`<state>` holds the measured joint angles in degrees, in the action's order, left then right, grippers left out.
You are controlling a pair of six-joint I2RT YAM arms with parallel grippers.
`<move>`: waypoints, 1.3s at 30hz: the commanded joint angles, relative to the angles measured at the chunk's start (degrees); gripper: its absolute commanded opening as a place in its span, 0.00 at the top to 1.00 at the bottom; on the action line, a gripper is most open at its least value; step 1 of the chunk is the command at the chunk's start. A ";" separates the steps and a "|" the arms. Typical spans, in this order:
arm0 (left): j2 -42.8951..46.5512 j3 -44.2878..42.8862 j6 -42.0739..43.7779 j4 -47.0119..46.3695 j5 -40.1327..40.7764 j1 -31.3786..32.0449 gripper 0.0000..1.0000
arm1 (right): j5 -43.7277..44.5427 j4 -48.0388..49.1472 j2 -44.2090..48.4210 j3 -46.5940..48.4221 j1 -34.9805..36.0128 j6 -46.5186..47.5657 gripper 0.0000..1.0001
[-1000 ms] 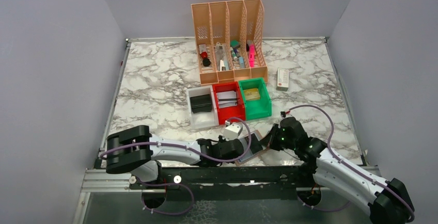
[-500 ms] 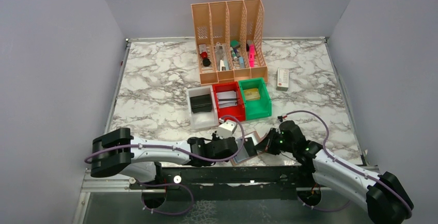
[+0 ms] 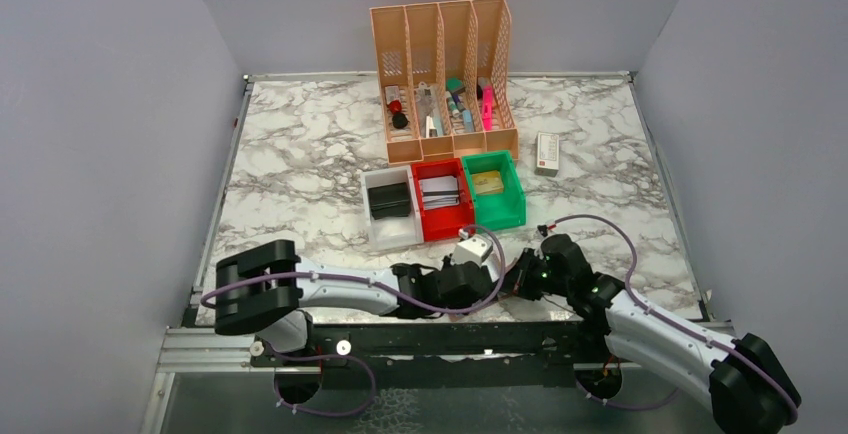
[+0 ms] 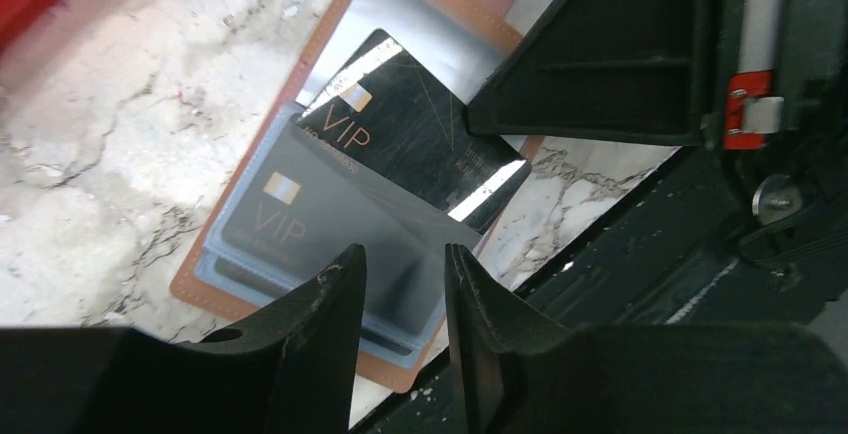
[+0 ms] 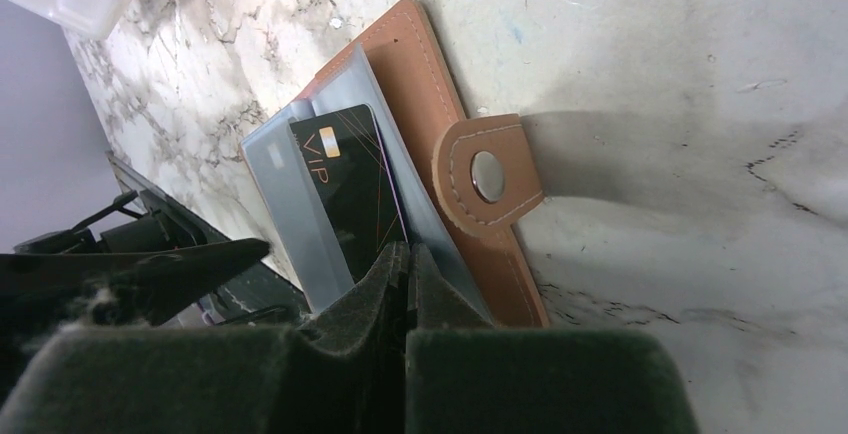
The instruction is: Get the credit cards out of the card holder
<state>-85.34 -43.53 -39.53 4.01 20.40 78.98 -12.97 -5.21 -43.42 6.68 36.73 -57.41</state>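
Brown card holder [image 5: 420, 84], hidden overhead, shows in wrist views: left fingers [image 4: 320, 354] narrowly parted, right fingers [image 5: 365, 299] closed at a black card [image 5: 350, 184].

peach organiser [image 3: 450, 144] — rear | white bin [image 3: 392, 235], red bin [image 3: 445, 222], green bin [image 3: 497, 213] — one row | small white box [image 3: 547, 153], right

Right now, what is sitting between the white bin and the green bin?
A red bin, in a row with the white bin and the green bin. The top view shows it.
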 commanded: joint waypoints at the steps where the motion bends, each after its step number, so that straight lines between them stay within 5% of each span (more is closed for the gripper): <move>1: -4.78 -1.55 0.28 -0.96 -3.22 0.21 0.68 | 0.58 -0.64 1.02 -0.70 -0.17 0.31 0.94; 12: -8.53 1.07 -2.61 1.14 -5.34 0.21 0.99 | -0.85 2.15 -2.90 -0.05 -0.17 1.74 0.72; 18: -9.64 1.10 -2.78 1.45 -5.46 0.21 1.00 | -6.25 9.52 -6.44 -1.49 -0.17 1.55 0.71; 28: -9.92 1.45 -2.99 1.54 -5.08 0.21 1.00 | -12.52 17.72 -6.16 -3.06 -0.19 0.85 0.83; 39: -7.56 3.24 -3.53 1.19 -3.87 0.26 1.00 | -15.65 22.40 -10.28 -4.14 -0.18 -0.68 0.77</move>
<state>-90.94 -43.33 -42.44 0.64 17.98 78.98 -19.35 13.56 -51.75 3.53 35.51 -55.99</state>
